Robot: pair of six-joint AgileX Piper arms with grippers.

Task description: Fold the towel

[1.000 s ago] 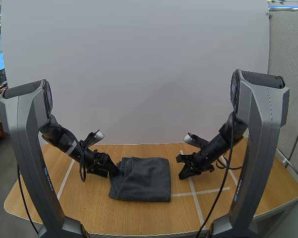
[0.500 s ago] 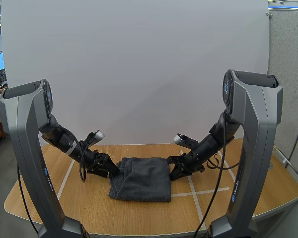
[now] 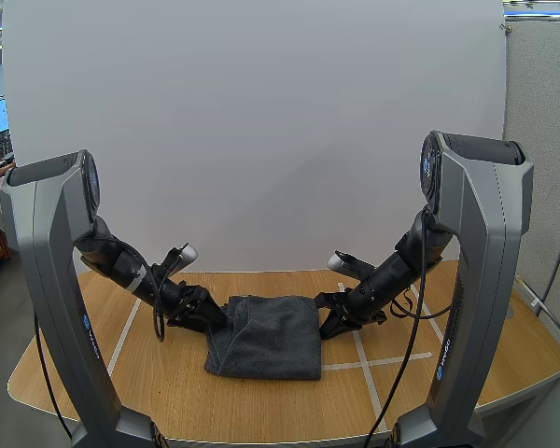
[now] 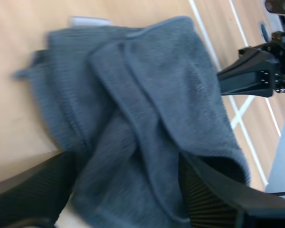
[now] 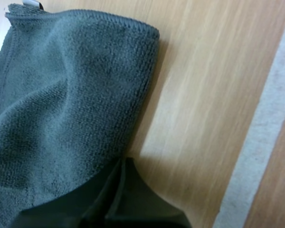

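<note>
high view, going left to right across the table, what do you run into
left gripper → towel → right gripper

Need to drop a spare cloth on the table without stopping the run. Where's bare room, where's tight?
Free: the wood strip between the towel and the table's near edge; right of the white tape cross; left of the tape line beside the left arm. Crowded: the towel's side edges, left tool at one, right tool at the other.
</note>
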